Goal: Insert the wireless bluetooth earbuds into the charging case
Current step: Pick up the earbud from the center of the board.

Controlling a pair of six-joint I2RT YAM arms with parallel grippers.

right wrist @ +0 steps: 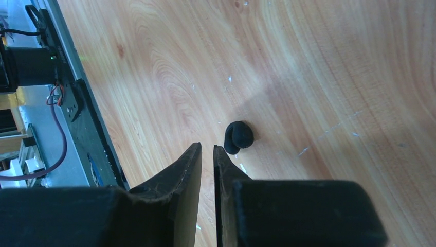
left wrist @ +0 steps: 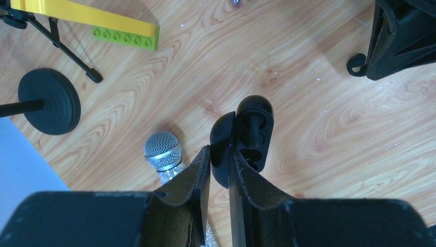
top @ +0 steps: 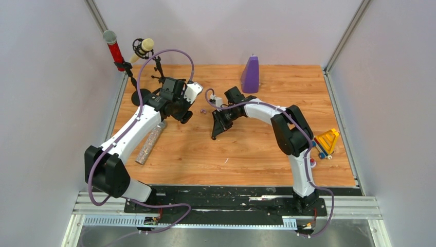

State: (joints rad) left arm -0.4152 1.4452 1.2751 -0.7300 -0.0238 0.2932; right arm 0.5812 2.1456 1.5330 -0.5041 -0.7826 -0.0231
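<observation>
In the left wrist view a black charging case [left wrist: 250, 135] hangs open above the wood, its inner sockets showing. My left gripper [left wrist: 220, 154] is shut on the case's lid half. The same gripper [top: 186, 116] shows in the top view at the table's back left. One black earbud [right wrist: 239, 136] lies on the table, just beyond the tip of my right gripper [right wrist: 206, 148]. That gripper's jaws are almost together with nothing between them. A tiny pale purple trinket [top: 202, 110] lies on the wood between the two grippers.
A glittery silver microphone [left wrist: 163, 152] lies under the left gripper. Back left stand a red microphone [top: 114, 49] and a stand with a black round base [left wrist: 49, 101]. A purple wedge-shaped object [top: 250, 74] stands at the back, a yellow toy [top: 327, 141] at the right.
</observation>
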